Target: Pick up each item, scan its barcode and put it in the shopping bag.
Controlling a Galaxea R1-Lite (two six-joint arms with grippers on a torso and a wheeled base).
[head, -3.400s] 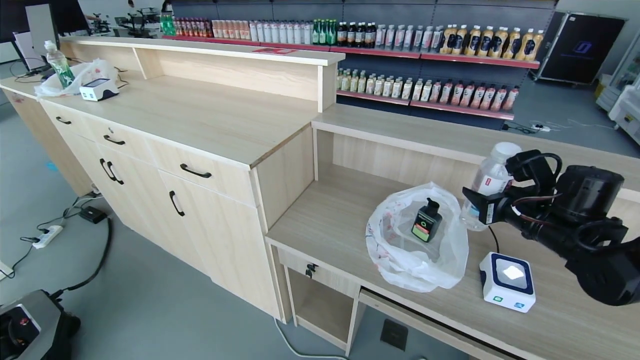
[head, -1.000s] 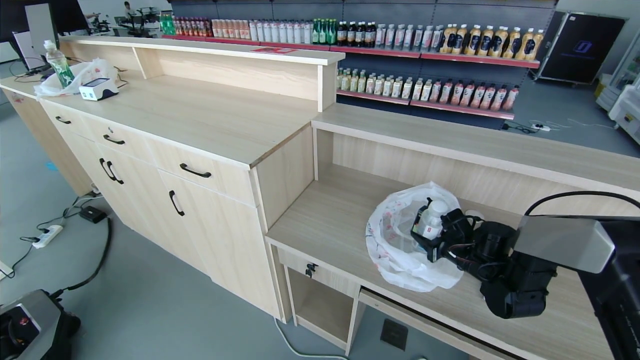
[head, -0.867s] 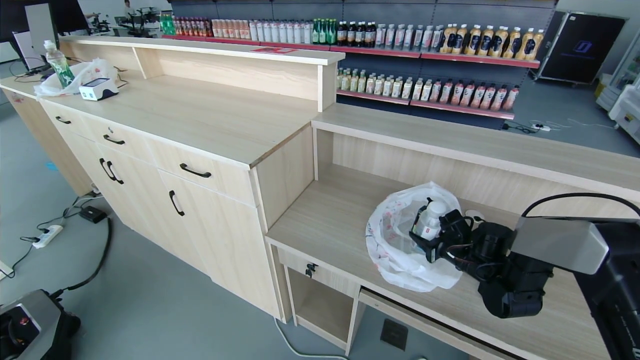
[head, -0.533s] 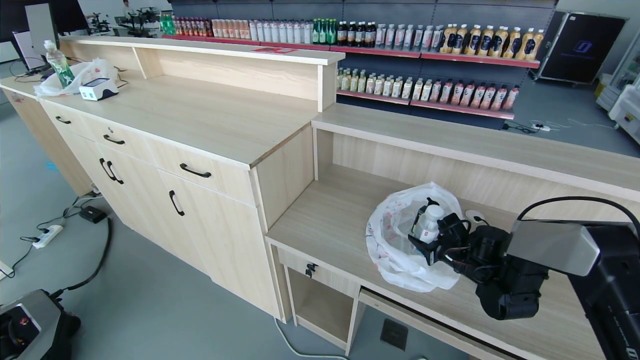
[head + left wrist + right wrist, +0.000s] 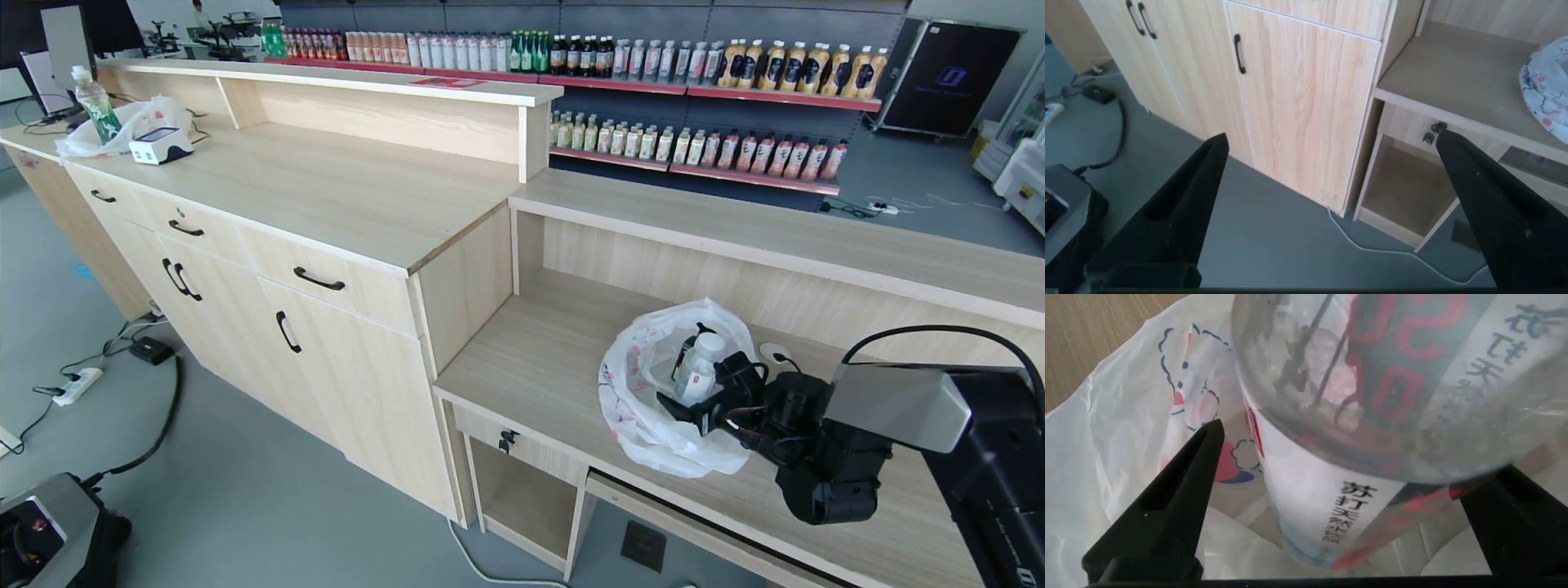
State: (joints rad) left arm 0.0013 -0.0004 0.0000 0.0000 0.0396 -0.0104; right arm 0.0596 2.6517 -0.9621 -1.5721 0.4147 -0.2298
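The right gripper [image 5: 695,382] sits in the shopping bag [image 5: 645,412] on the table [image 5: 539,359], its jaws spread apart around a water bottle [image 5: 702,359] resting inside. Bagging looks nearly done; next, the arm should back out without snagging plastic.

Water btl [image 5: 699,373] inside shopping bag [image 5: 645,429].

Ahead of me: light-wood low desk [image 5: 539,351] near right, taller cabinet run [image 5: 343,192] with black handles going far left. Grey floor [image 5: 245,490], power strip [image 5: 77,385] and cables near left. Far wall: dark shelving [image 5: 816,49], rows of drink bottles [image 5: 694,147], black case [image 5: 947,77] far right
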